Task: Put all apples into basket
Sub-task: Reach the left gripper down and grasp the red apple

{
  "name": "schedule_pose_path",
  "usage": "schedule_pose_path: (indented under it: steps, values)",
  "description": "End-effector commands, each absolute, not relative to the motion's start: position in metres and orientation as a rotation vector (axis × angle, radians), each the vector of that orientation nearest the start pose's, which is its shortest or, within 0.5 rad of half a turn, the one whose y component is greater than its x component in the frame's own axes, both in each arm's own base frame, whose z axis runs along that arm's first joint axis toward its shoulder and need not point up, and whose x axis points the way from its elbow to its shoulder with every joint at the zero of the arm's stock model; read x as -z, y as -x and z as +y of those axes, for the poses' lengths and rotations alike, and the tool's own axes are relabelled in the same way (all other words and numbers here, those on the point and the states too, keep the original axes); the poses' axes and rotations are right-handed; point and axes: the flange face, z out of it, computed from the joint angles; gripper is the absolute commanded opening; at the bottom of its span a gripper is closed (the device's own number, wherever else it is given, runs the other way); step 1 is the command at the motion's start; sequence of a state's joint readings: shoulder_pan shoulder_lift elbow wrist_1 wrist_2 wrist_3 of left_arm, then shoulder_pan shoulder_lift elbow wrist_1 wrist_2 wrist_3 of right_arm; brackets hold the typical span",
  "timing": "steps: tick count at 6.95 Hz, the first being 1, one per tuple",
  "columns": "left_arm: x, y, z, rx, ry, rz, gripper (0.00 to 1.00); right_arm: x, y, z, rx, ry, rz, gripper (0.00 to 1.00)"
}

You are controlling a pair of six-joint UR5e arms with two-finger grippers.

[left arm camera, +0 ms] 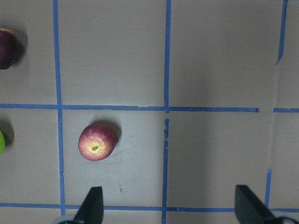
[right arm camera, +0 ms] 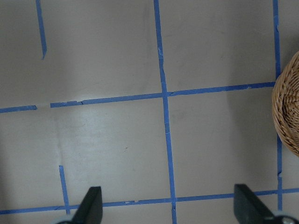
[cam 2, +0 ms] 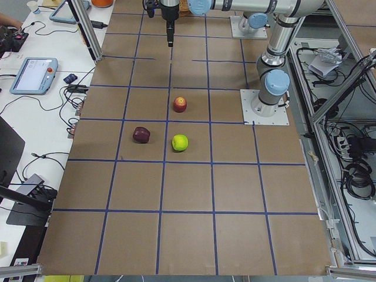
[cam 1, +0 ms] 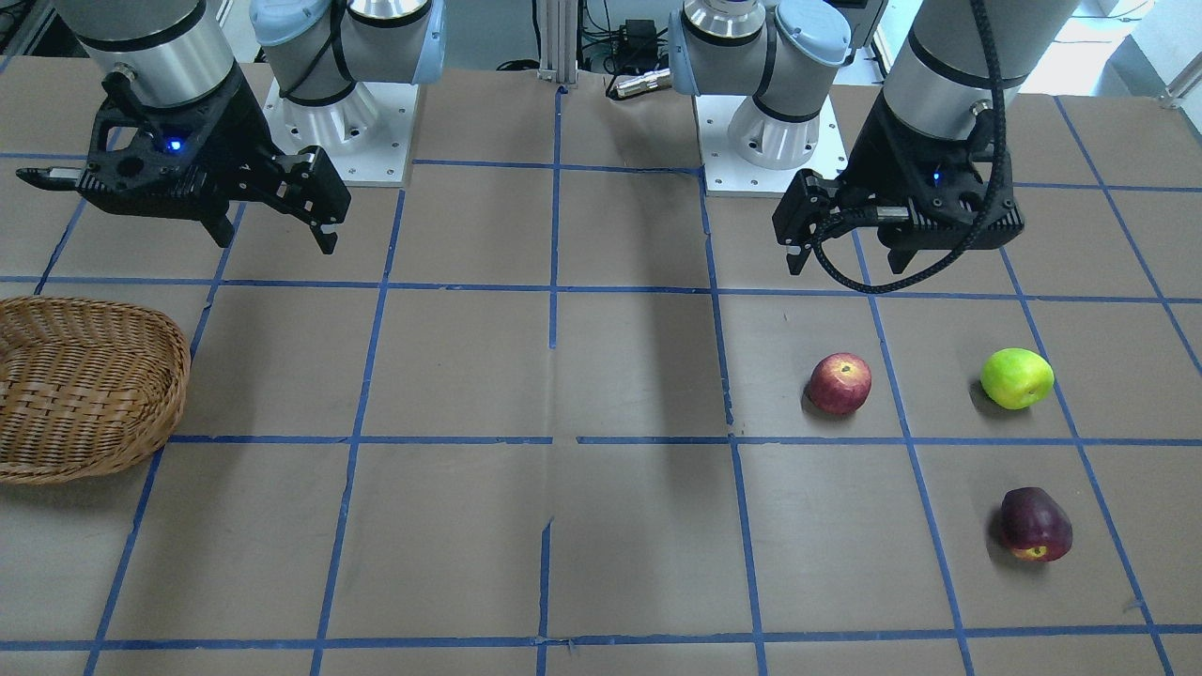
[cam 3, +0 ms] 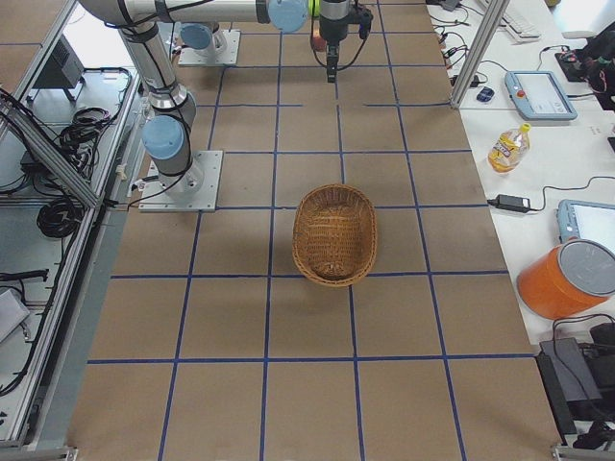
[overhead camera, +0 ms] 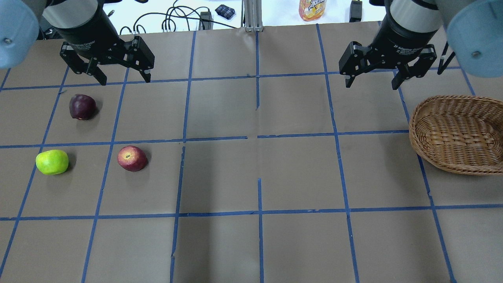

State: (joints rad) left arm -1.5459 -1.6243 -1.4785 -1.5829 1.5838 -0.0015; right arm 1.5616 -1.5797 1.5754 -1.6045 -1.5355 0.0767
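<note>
Three apples lie on the table's left half in the overhead view: a red one, a lime green one and a dark maroon one. The front view shows them too: red, green, maroon. The wicker basket stands at the right edge and holds nothing. My left gripper is open and empty, hovering nearer to me than the maroon apple. Its wrist view shows the red apple ahead of the left finger. My right gripper is open and empty, up left of the basket.
Blue tape lines grid the brown table. The arm bases are bolted at the robot's side. Off the far edge lie cables and a juice bottle. An orange bucket and tablets sit on a side bench.
</note>
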Motion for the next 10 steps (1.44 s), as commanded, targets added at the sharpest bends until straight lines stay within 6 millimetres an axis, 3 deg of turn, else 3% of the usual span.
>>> schedule_pose_path:
  steps: [1,2,3,4,5,6,9,10]
  values:
    - [-0.483,0.124,-0.507,-0.035,0.029,3.132,1.00,-0.494,-0.133,-0.493,0.058,-0.132,3.102,1.00]
    - [-0.481,0.122,-0.501,-0.048,0.024,3.126,1.00,-0.493,-0.132,-0.493,0.055,-0.132,3.102,1.00]
    - [-0.482,0.106,-0.495,-0.062,-0.017,3.109,1.00,-0.494,-0.133,-0.493,0.058,-0.130,3.102,1.00]
    - [-0.454,0.065,-0.508,-0.162,-0.029,3.122,1.00,-0.493,-0.132,-0.493,0.055,-0.135,3.102,1.00]
    - [-0.416,0.010,-0.508,-0.275,0.067,3.149,1.00,-0.493,-0.133,-0.493,0.055,-0.132,3.102,1.00]
    - [-0.383,-0.016,-0.497,-0.367,0.097,3.170,1.00,-0.493,-0.132,-0.493,0.055,-0.135,3.102,1.00]
    - [-0.275,-0.025,-0.498,-0.208,0.033,3.168,1.00,-0.492,-0.133,-0.494,0.053,-0.132,3.102,1.00]
    - [-0.253,-0.023,-0.493,-0.210,0.033,3.169,1.00,-0.492,-0.133,-0.494,0.053,-0.132,3.102,1.00]
